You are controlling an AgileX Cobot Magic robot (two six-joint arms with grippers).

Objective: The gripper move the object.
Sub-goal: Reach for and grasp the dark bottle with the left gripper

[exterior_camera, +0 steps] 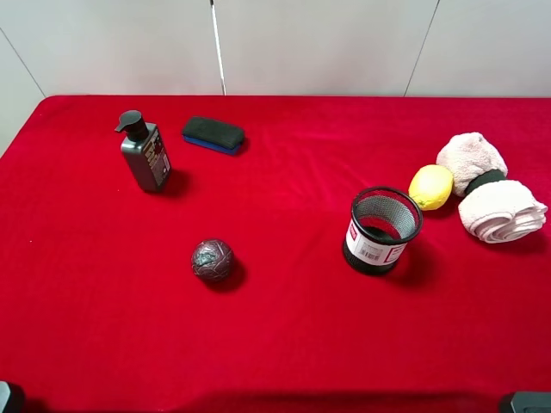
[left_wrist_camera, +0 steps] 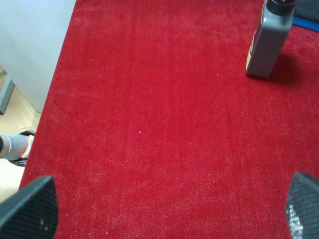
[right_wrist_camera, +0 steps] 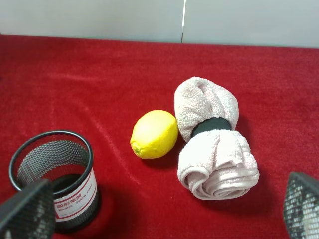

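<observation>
The dark grey pump bottle (exterior_camera: pixel 145 157) with a black pump head stands upright at the back left of the red table. It also shows in the left wrist view (left_wrist_camera: pixel 268 44), far ahead of my left gripper (left_wrist_camera: pixel 167 211). That gripper is open and empty, with its fingertips (left_wrist_camera: pixel 31 209) wide apart high over the cloth near the table's left edge. My right gripper (right_wrist_camera: pixel 164 211) is open and empty, facing the mesh cup, lemon and towel. In the exterior view only dark bits of the arms show at the bottom corners.
A dark eraser block (exterior_camera: pixel 213 135) lies right of the bottle. A dark ball (exterior_camera: pixel 213 260) sits at centre left. A black mesh cup (exterior_camera: pixel 383 231) (right_wrist_camera: pixel 54 179), a lemon (exterior_camera: pixel 430 187) (right_wrist_camera: pixel 154 134) and a rolled pink towel (exterior_camera: pixel 492 191) (right_wrist_camera: pixel 215 142) are at the right.
</observation>
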